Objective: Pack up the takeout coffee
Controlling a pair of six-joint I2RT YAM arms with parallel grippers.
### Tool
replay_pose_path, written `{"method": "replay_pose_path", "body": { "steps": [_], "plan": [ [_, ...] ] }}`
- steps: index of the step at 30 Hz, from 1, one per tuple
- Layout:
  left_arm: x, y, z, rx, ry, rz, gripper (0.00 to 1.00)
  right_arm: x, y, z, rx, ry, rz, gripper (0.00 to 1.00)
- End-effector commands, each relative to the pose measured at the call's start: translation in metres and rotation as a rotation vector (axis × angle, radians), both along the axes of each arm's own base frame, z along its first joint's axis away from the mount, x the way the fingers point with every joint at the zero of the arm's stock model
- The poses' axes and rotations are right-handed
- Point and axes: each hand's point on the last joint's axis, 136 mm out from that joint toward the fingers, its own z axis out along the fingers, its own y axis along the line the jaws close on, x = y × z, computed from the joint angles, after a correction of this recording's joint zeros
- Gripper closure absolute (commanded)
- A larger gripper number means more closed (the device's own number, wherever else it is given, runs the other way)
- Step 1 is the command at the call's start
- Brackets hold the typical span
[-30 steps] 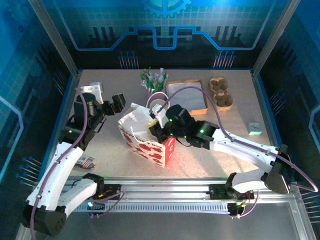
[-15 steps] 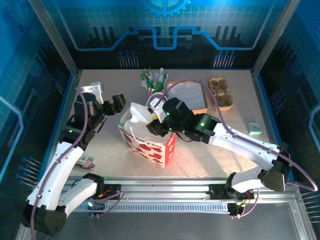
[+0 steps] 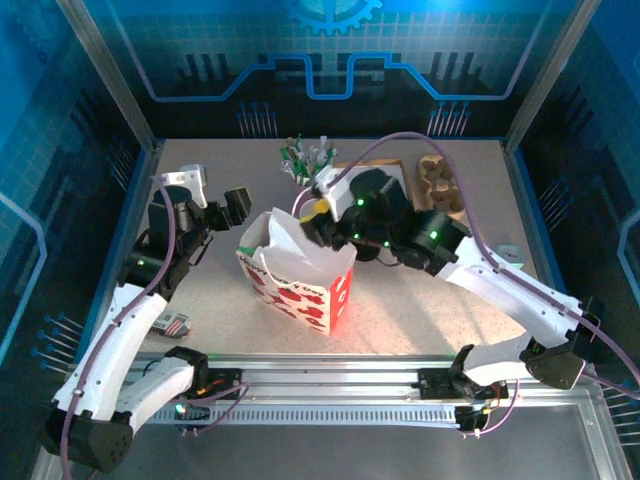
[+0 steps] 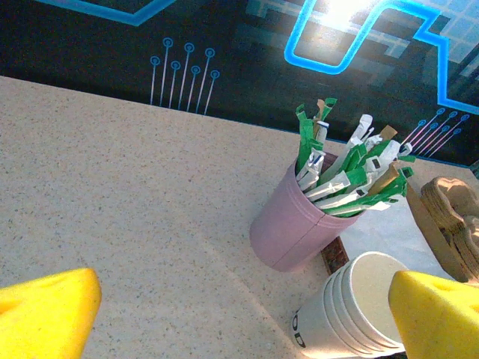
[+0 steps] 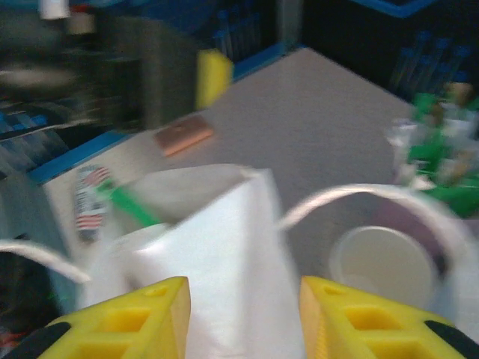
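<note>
A red-and-white gift bag (image 3: 300, 285) stands on the table (image 3: 430, 310), and every place here is given from that bag. A second ago the right gripper (image 3: 318, 212) was low at the bag's mouth, pressing among crumpled white paper. Now it has lifted clear and hangs above and just beyond the bag's far rim. Its yellow fingers (image 5: 135, 318) are spread with nothing between them. The bag's mouth has sprung back up and stands open, its white inner wall showing. The takeout coffee cannot be made out on the table around the bag. The likely reading is that it now sits inside, hidden below the rim, though the pictures cannot confirm this. The left gripper (image 3: 236, 207) hovers near the bag's left side, as it did a second ago, its fingers wide apart and empty. Beyond the bag stand a pink cup of green-and-white sticks (image 4: 292, 224) and, just beside that cup, a stack of nested white cups (image 4: 352, 314). If the coffee is inside, the packing is nearly done.
</note>
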Motion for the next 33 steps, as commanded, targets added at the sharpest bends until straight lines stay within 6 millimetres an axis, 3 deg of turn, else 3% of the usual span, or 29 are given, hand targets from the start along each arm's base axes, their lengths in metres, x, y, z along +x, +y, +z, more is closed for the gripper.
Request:
{"method": "replay_pose_path", "body": {
  "steps": [1, 4, 7, 14, 17, 22, 28, 33],
  "plan": [
    [0.002, 0.005, 0.004, 0.024, -0.03, 0.011, 0.01, 0.052, -0.053, -0.005, -0.004, 0.047, -0.236, 0.53],
    [0.002, 0.005, 0.005, 0.023, -0.03, 0.011, 0.01, 0.097, -0.096, -0.026, -0.015, 0.113, -0.425, 0.51],
    [0.001, 0.005, 0.005, 0.023, -0.031, 0.011, 0.01, 0.133, -0.118, -0.065, -0.031, 0.195, -0.532, 0.42],
    [0.001, 0.005, 0.004, 0.021, -0.03, 0.011, 0.01, 0.194, -0.137, -0.166, -0.118, 0.358, -0.659, 0.35],
    [0.001, 0.005, 0.004, 0.021, -0.03, 0.01, 0.01, 0.212, -0.142, -0.212, -0.194, 0.448, -0.687, 0.32],
    [0.002, 0.005, 0.003, 0.025, -0.03, 0.011, 0.01, 0.23, -0.147, -0.263, -0.24, 0.536, -0.723, 0.31],
    [0.003, 0.005, 0.001, 0.029, -0.024, 0.01, 0.01, 0.246, -0.153, -0.295, -0.297, 0.566, -0.751, 0.34],
    [0.004, 0.005, 0.001, 0.032, -0.022, 0.01, 0.01, 0.255, -0.155, -0.315, -0.333, 0.596, -0.749, 0.5]
  ]
}}
